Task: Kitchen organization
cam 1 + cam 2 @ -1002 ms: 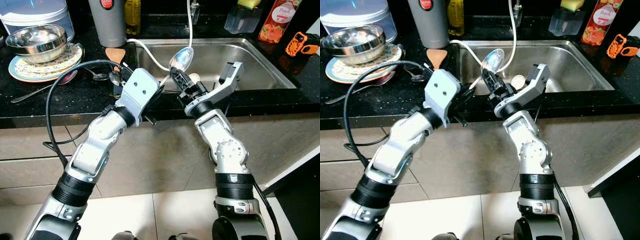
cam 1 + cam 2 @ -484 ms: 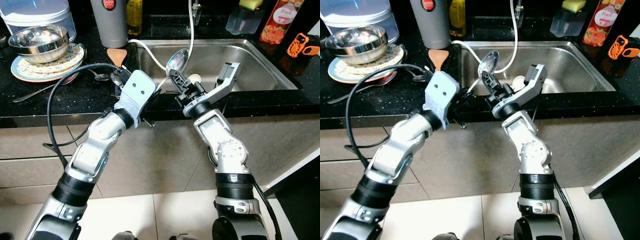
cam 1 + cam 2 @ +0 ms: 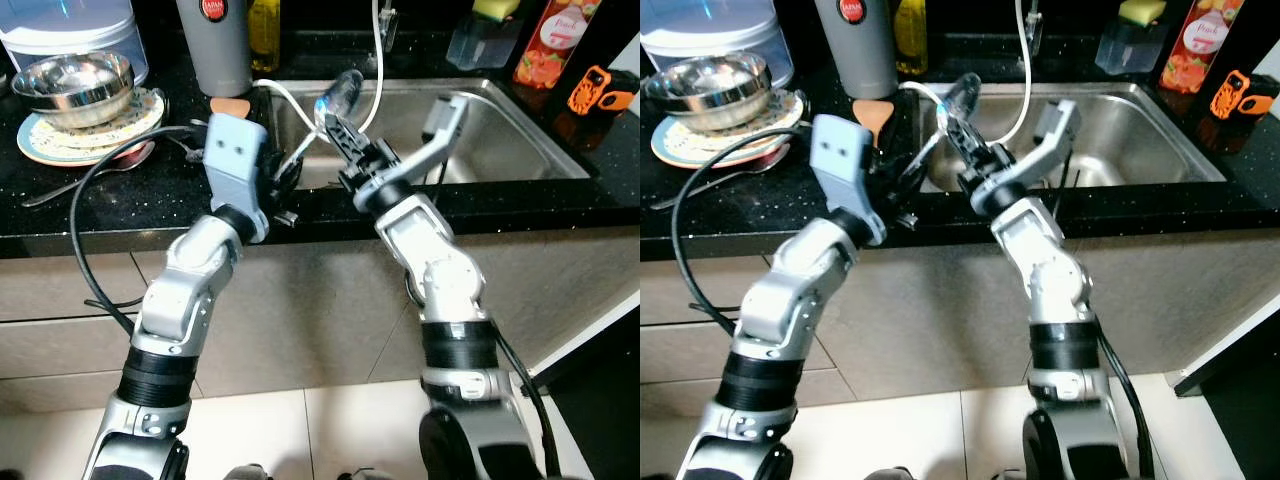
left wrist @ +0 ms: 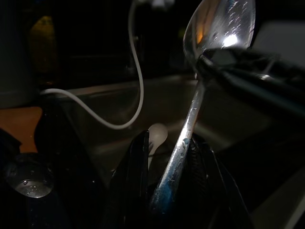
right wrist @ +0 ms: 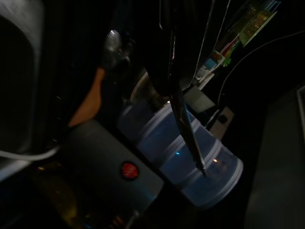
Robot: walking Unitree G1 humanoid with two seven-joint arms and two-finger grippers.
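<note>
While my head cams blur the spoon (image 3: pixel 338 95) over the sink (image 3: pixel 520 130) edge, L wrist view shows left gripper (image 4: pixel 164 186) clamped on its handle; right gripper (image 3: pixel 345 140) pinches the neck below the bowl. White hose (image 3: pixel 300 112) runs behind; plates w/ steel bowl (image 3: pixel 70 85) sit far left.

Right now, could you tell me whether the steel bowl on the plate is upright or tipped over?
Upright. The steel bowl sits on the plate with its open mouth facing up.

Head cameras are looking down over the sink (image 3: pixel 500 120) from above; both wrist cameras are peering closely along their fingers, sharing the spoon (image 4: pixel 217 28).
</note>
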